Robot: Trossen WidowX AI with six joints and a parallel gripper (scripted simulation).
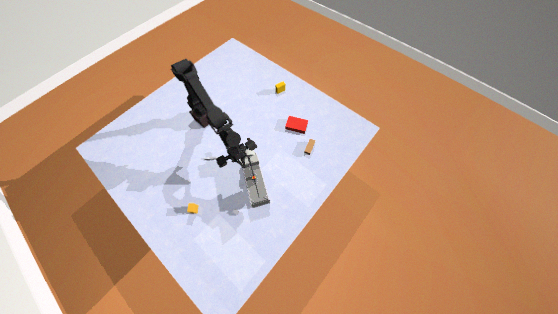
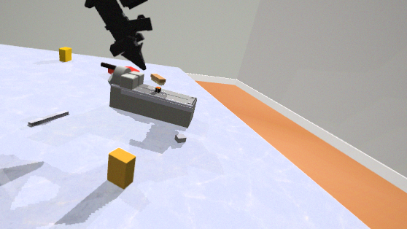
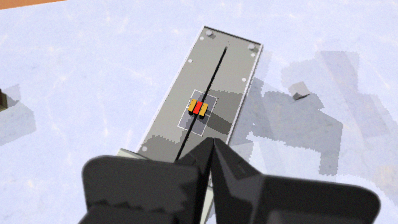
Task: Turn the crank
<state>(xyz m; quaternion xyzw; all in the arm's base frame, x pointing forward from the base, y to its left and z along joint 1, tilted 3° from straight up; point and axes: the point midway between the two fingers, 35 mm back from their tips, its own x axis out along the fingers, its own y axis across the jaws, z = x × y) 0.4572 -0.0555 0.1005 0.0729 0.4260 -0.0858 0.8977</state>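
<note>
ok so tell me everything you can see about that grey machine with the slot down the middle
The machine is a long grey box lying flat on the pale mat. Its lighter top plate has small studs at the corners and a thin dark slot along its length. On the slot rides a small slide, whose red pointer sits between two brass marks. One end carries a rounded grey housing with a dark handle sticking out. The gripper hovers above that end, shut, touching nothing.

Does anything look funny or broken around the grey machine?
Nothing looks broken. The machine sits flat, and its red pointer lies between the two brass marks. The hand hangs shut above it, holding nothing.
</note>
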